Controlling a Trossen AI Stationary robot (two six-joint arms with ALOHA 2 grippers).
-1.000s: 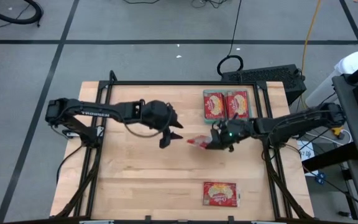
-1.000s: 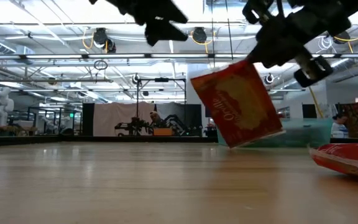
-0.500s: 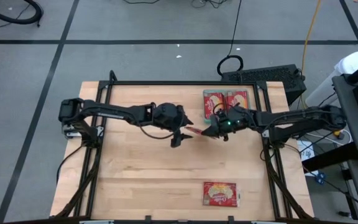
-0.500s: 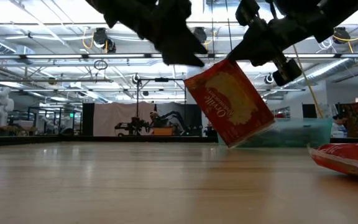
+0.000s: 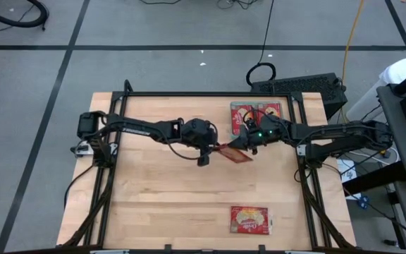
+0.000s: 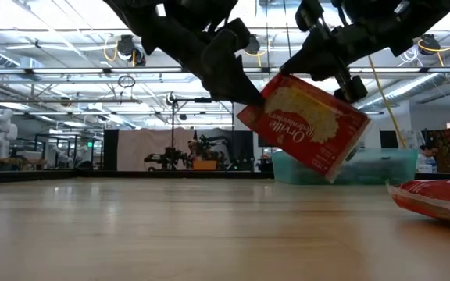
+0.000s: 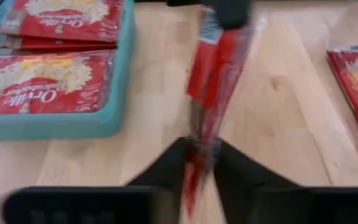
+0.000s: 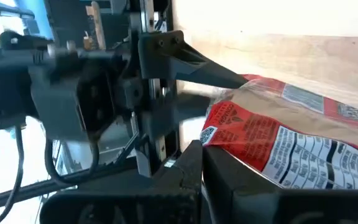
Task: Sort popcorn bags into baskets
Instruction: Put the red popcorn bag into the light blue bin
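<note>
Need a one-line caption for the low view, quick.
Both grippers, left and right, hold one popcorn bag above the table.

Floor (image 5: 154, 28): grey, marked with dark tape lines in a grid. A black cable (image 5: 265, 42) runs across it to a loop beside a dark keyboard-like unit (image 5: 298, 87) at the table's (image 5: 161, 197) far edge. Table top is light wood in a black frame. Beyond, a large hall: ceiling beams and ducts (image 6: 123, 47), bright overhead lighting, a pale curtain (image 6: 151, 148), a white humanoid figure (image 6: 2, 129).
</note>
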